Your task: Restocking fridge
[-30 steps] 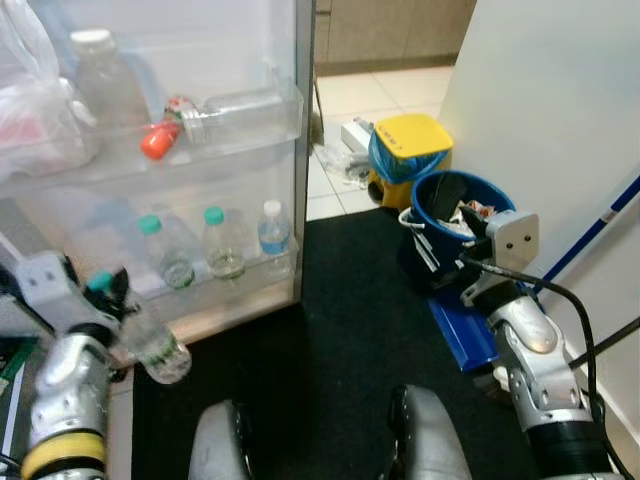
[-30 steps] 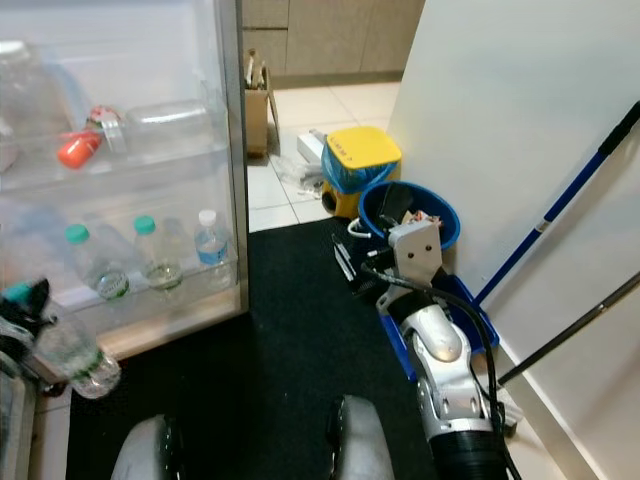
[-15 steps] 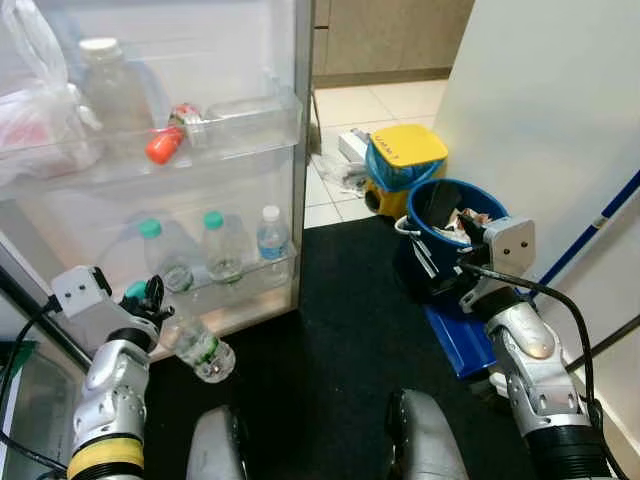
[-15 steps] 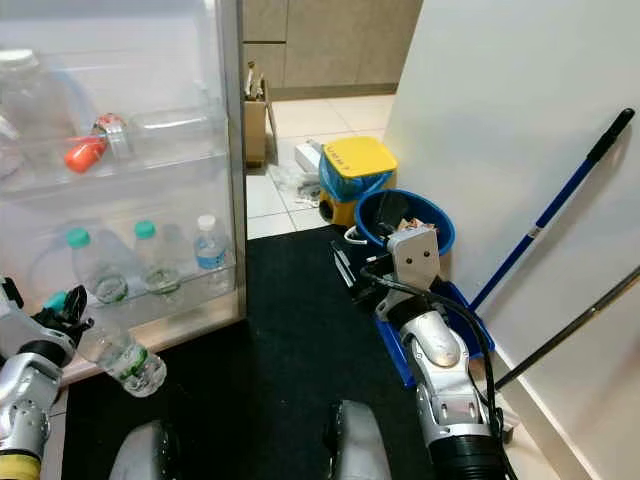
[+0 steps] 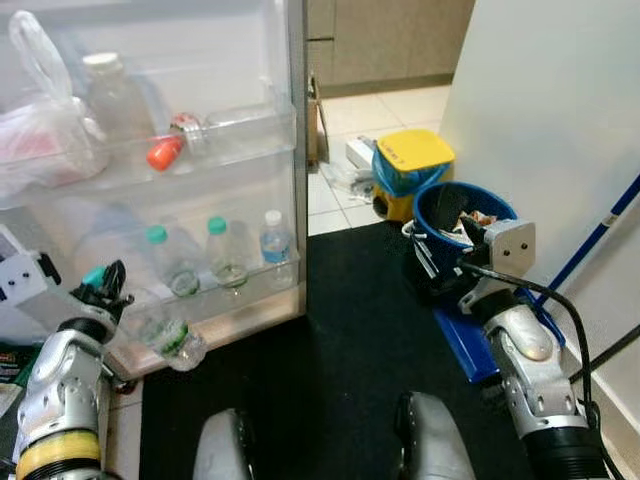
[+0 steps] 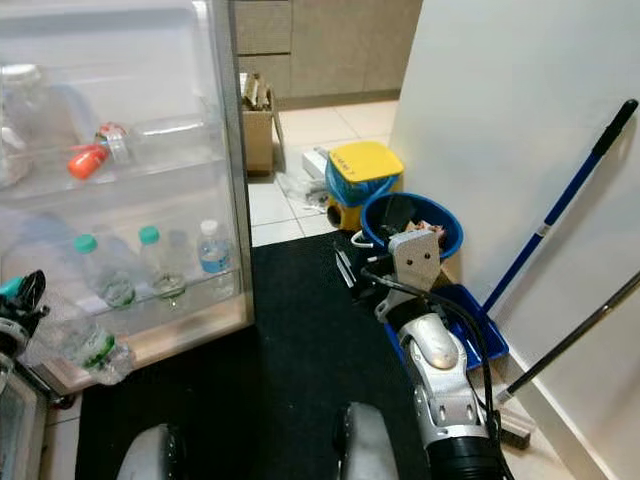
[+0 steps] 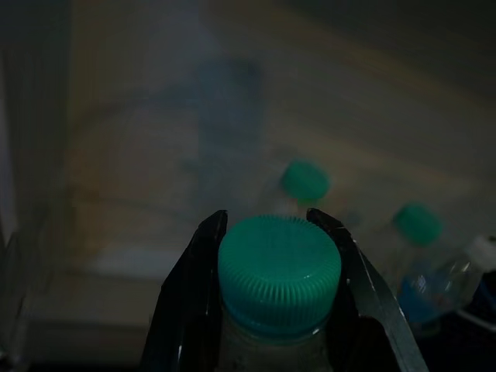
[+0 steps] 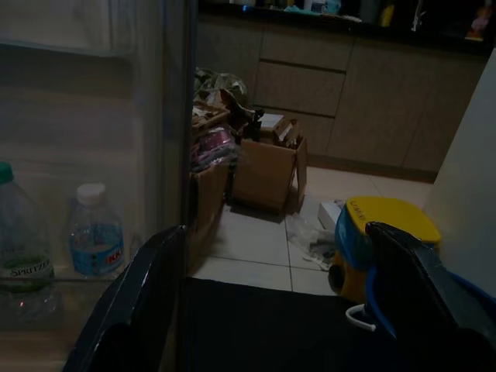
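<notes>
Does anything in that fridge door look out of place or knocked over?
Yes: on the upper door shelf a clear bottle lies on its side, while the three bottles on the lower shelf stand upright.

Silver arms (image 5: 530, 375), rounded shells; yellow band (image 5: 45, 455) on left forearm; white camera block (image 5: 512, 243) at right wrist; black cables (image 5: 560, 300); black fingers (image 7: 190, 294).

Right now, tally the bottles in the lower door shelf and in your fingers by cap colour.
Green caps: 3, two on the lower door shelf at and, one on the bottle in the left gripper
White caps: 1
Total: 4
</notes>
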Controlling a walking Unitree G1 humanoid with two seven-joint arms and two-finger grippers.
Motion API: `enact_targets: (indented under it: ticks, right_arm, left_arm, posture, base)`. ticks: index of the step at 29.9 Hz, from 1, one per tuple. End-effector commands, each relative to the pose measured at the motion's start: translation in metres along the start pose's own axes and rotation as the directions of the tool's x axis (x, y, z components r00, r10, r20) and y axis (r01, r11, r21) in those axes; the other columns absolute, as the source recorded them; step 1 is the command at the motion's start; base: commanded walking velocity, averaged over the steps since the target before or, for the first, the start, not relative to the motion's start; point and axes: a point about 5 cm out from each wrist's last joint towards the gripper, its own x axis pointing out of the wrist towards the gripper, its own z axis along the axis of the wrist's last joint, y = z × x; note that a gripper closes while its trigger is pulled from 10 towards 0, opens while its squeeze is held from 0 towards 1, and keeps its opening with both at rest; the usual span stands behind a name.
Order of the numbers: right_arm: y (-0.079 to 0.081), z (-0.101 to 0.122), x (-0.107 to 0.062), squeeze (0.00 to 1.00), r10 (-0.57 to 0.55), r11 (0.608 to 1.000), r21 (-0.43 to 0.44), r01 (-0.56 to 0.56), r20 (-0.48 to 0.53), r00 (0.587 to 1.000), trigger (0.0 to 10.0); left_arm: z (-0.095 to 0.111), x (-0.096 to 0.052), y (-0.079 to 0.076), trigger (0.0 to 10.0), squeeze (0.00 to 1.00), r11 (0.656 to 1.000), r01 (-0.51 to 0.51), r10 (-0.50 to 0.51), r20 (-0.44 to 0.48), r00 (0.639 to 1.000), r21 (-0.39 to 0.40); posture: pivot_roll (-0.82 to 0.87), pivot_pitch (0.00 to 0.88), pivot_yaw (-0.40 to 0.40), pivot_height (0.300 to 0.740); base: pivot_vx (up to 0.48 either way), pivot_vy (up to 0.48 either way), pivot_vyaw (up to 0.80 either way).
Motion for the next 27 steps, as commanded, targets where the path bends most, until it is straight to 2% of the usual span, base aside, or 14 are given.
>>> enact_targets:
  ticks: [1, 5, 9, 10, 11, 15, 16, 18, 23, 27]
  right_arm:
    - [-0.001, -0.001, -0.001, 0.00, -0.004, 1.000, 0.001, 0.004, -0.001, 1.000, 10.0]
    - [-0.001, -0.001, -0.001, 0.00, -0.004, 1.000, 0.001, 0.004, -0.001, 1.000, 10.0]
    - [0.000, 0.002, -0.002, 0.00, 0.012, 1.000, -0.010, -0.013, -0.007, 1.000, 10.0]
    - [-0.001, 0.002, -0.003, 0.00, 0.012, 1.000, -0.013, -0.012, -0.010, 1.000, 10.0]
    - [-0.003, 0.002, -0.005, 0.00, 0.008, 1.000, -0.016, -0.009, -0.015, 1.000, 10.0]
    - [-0.003, 0.001, -0.005, 0.00, 0.007, 1.000, -0.017, -0.008, -0.017, 1.000, 10.0]
    - [-0.002, 0.001, -0.005, 0.00, 0.013, 1.000, -0.017, -0.013, -0.020, 1.000, 10.0]
    - [-0.001, 0.001, -0.005, 0.00, 0.016, 1.000, -0.017, -0.016, -0.021, 1.000, 10.0]
    - [0.000, 0.000, -0.005, 0.00, 0.021, 1.000, -0.014, -0.021, -0.024, 1.000, 10.0]
    - [0.004, 0.000, -0.005, 0.00, 0.031, 0.999, -0.009, -0.031, -0.026, 0.999, 10.0]
  left_arm:
    - [-0.003, 0.001, -0.011, 10.0, 0.00, 1.000, 0.005, -0.005, 0.023, 1.000, 0.019]
    - [-0.005, 0.001, -0.014, 10.0, 0.00, 0.999, 0.004, -0.005, 0.028, 1.000, 0.042]
    - [-0.003, 0.004, -0.016, 10.0, 0.00, 0.998, -0.054, 0.051, 0.078, 0.996, 0.042]
    - [-0.002, 0.004, -0.011, 10.0, 0.00, 0.994, -0.099, 0.095, 0.091, 0.991, 0.047]
    - [0.000, 0.004, 0.001, 10.0, 0.00, 0.983, -0.176, 0.170, 0.104, 0.980, 0.051]
    - [0.002, 0.003, 0.009, 10.0, 0.00, 0.974, -0.223, 0.216, 0.112, 0.970, 0.051]
    - [0.003, 0.006, 0.016, 10.0, 0.00, 0.967, -0.256, 0.253, 0.113, 0.961, 0.005]
    - [0.004, 0.007, 0.017, 10.0, 0.00, 0.965, -0.263, 0.264, 0.112, 0.958, -0.017]
    - [-0.013, 0.013, 0.003, 10.0, 0.00, 0.974, -0.226, 0.226, 0.058, 0.972, -0.004]
    - [-0.030, 0.018, -0.015, 10.0, 0.00, 0.979, -0.204, 0.204, 0.040, 0.978, 0.009]
  posture:
    - [-0.04, 0.013, -0.073, 0.436]
    - [-0.04, 0.013, -0.073, 0.436]
    - [-0.06, 0.028, -0.093, 0.436]
    - [-0.07, 0.034, -0.102, 0.436]
    - [-0.07, 0.036, -0.105, 0.436]
    - [-0.07, 0.036, -0.105, 0.436]
    - [-0.07, 0.039, -0.110, 0.436]
    - [-0.07, 0.039, -0.110, 0.436]
    - [-0.06, 0.039, -0.114, 0.436]
    - [-0.06, 0.037, -0.118, 0.436]
  base:
    - [0.000, 0.000, 0.00]
    - [0.000, 0.000, 0.00]
    - [0.000, 0.000, 0.00]
    - [0.000, 0.000, 0.00]
    - [0.000, 0.000, 0.00]
    - [0.000, 0.000, 0.00]
    - [0.000, 0.000, 0.00]
    - [0.000, 0.000, 0.00]
    - [0.000, 0.000, 0.00]
    - [0.000, 0.000, 0.00]
